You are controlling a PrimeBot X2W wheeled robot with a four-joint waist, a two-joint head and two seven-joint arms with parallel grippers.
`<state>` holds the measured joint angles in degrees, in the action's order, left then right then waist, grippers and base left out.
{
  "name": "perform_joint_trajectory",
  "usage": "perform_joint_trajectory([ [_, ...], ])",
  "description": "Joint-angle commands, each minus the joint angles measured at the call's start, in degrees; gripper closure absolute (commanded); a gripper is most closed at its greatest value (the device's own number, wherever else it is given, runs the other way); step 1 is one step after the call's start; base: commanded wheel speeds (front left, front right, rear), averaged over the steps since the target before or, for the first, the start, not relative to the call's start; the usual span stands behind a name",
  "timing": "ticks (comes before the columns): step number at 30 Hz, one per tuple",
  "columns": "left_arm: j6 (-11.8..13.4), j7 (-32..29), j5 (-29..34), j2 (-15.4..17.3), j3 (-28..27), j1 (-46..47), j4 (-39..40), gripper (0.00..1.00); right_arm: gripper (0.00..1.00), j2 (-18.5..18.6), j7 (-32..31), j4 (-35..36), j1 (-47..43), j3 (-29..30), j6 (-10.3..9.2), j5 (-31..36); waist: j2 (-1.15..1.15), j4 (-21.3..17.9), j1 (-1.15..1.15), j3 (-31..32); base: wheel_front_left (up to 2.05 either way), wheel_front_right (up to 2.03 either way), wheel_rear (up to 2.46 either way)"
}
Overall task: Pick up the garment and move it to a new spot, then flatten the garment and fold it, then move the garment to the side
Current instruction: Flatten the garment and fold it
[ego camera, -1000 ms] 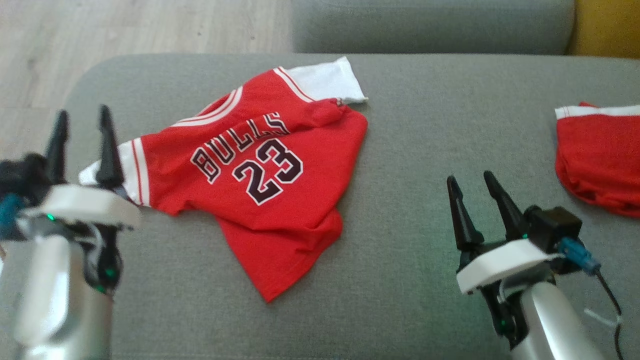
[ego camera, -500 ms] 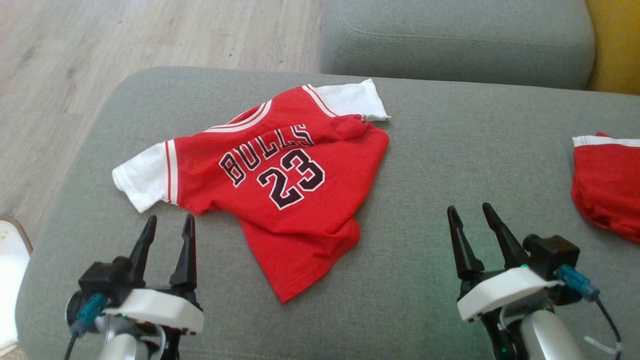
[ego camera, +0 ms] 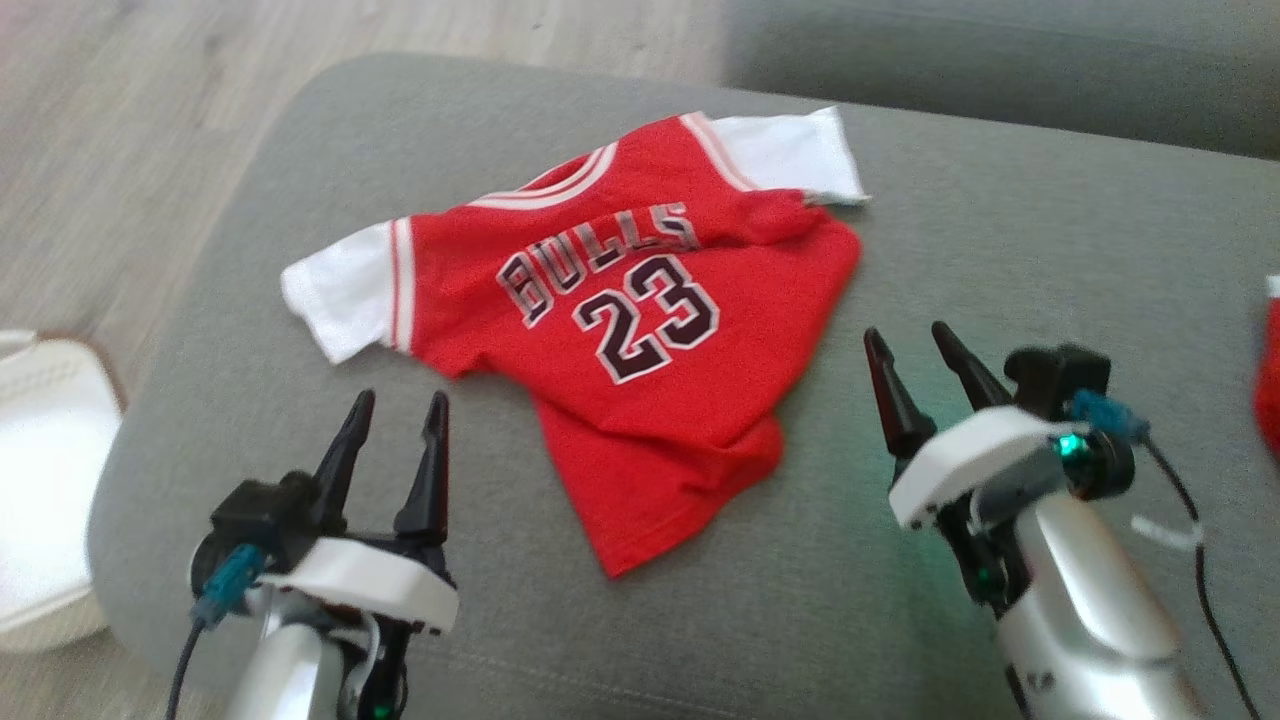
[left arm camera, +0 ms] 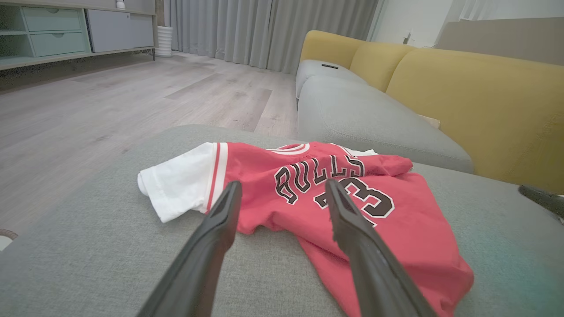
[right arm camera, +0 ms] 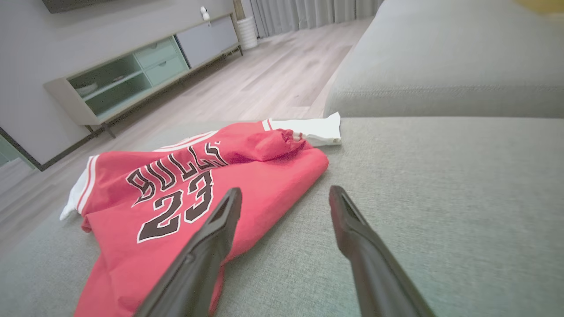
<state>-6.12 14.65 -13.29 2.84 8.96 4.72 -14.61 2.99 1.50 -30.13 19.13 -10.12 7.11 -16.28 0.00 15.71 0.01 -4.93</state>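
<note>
The garment (ego camera: 640,330) is a red jersey with white sleeves and "BULLS 23" on the chest, lying crumpled and slanted on the grey sofa cushion (ego camera: 1000,250). Its lower hem is bunched toward me. My left gripper (ego camera: 400,405) stands open just short of the jersey's white left sleeve, touching nothing. In the left wrist view the garment (left arm camera: 308,193) lies straight ahead between the fingers (left arm camera: 220,220). My right gripper (ego camera: 910,340) is open beside the jersey's right edge, empty. The right wrist view has the garment (right arm camera: 176,193) to the left of that gripper (right arm camera: 285,190).
A second red cloth (ego camera: 1268,370) lies at the right edge of the cushion. A white object (ego camera: 40,480) sits on the wooden floor (ego camera: 120,150) at the left. Another grey seat cushion (ego camera: 1000,70) lies behind, with yellow backrests (left arm camera: 476,92).
The head camera has turned and shifted the whole picture. My left arm has pulled back from beside the white sleeve to the near side of the cushion. The jersey lies as before.
</note>
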Motion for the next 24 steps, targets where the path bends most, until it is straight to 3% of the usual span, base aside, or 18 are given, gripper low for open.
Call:
perform_joint_trajectory([
  [1, -0.14, 0.35, -0.37, 0.1, -0.98, 3.34, 1.45, 0.0, 0.0, -0.12, -0.64, -0.88, 3.62, -1.2, 0.37, -1.73, 0.0, 2.95, -0.01, -2.22, 0.0, 0.0, 0.0],
  [6, 0.48, 0.35, -2.63, 0.06, 1.4, 4.61, 1.12, 0.0, 0.0, -0.12, -3.71, -10.76, 10.29, -0.23, 0.37, -6.35, 0.0, 6.24, -0.01, -4.1, 0.0, 0.0, 0.0],
  [14, 1.43, 0.35, -4.15, 0.05, 3.21, 5.26, 0.86, 0.0, 0.0, -0.12, -4.94, -23.27, 18.04, -0.7, 0.37, -5.92, 0.0, 8.8, -0.01, -5.24, 0.0, 0.0, 0.0],
  [16, 1.68, 0.35, -4.43, 0.05, 3.54, 5.32, 0.86, 0.0, 1.0, -0.12, -4.57, -25.1, 19.13, -1.38, 0.37, -6.47, 0.0, 9.0, -0.01, -5.29, 0.0, 0.0, 0.0],
  [24, 2.42, 0.35, -5.03, 0.04, 3.62, 5.2, 1.08, 0.0, 1.0, 0.54, 0.71, -30.04, 21.89, -2.97, 0.37, -2.22, 0.0, 7.75, -0.01, -4.64, 0.0, 0.0, 0.0],
])
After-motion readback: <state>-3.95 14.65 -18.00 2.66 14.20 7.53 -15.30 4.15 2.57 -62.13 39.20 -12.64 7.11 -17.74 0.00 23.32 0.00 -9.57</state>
